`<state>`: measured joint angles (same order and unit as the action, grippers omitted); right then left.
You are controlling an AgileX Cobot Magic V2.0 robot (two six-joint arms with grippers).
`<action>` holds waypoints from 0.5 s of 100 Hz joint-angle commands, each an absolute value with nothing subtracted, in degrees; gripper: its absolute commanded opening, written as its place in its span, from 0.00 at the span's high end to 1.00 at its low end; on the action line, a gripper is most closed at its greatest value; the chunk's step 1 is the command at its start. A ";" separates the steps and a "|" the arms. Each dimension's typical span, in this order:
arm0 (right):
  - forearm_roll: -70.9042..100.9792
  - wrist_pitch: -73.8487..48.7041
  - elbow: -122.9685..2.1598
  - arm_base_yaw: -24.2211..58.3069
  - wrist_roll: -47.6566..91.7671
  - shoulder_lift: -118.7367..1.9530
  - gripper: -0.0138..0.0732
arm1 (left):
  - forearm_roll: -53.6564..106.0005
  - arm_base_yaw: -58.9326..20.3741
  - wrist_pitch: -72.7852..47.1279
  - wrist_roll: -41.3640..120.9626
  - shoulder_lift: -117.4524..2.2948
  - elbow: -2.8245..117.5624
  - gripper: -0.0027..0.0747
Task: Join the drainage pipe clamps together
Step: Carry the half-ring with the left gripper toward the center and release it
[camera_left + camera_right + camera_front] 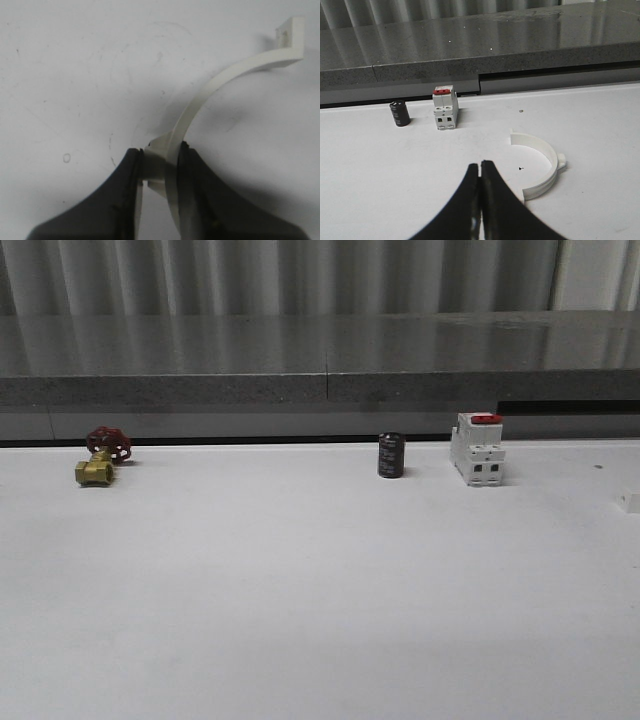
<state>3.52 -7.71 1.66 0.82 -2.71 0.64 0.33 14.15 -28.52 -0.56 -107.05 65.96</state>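
The left gripper is clenched on one clamp half, its dark fingers pinching the curved white band at the small ear tab, roughly mid-arc. From the grip the band sweeps up and away to a flat end flange, and a shadow on the white worktop beneath suggests the piece is held just clear of the surface, though I cannot be sure of that. The right gripper has its fingertips pressed together with nothing between them; it hangs over the worktop near the second clamp half. That half lies flat on the worktop, apart from the gripper, its open side turned toward the gripper's side and its ear tab pointing outward.

As for progress, I judge the job to be at an early stage: one half is in hand, the other is not yet picked up, and the two flanges are nowhere near each other. Bringing the halves together and mating their ends remains to be done.

Counting: two clamp halves. Along the far edge of the worktop stand one brass valve with a red handwheel toward the left corner, one small black cylinder, and one white switch block with a red top just beside it.
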 commanded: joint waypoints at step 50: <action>3.64 -3.19 0.49 0.92 -2.37 1.71 0.92 | 2.10 -12.40 -33.30 -18.00 -90.70 61.12 0.99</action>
<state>3.52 -7.71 1.66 0.82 -2.71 0.64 1.54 -7.98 -36.58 -14.32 -92.10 60.12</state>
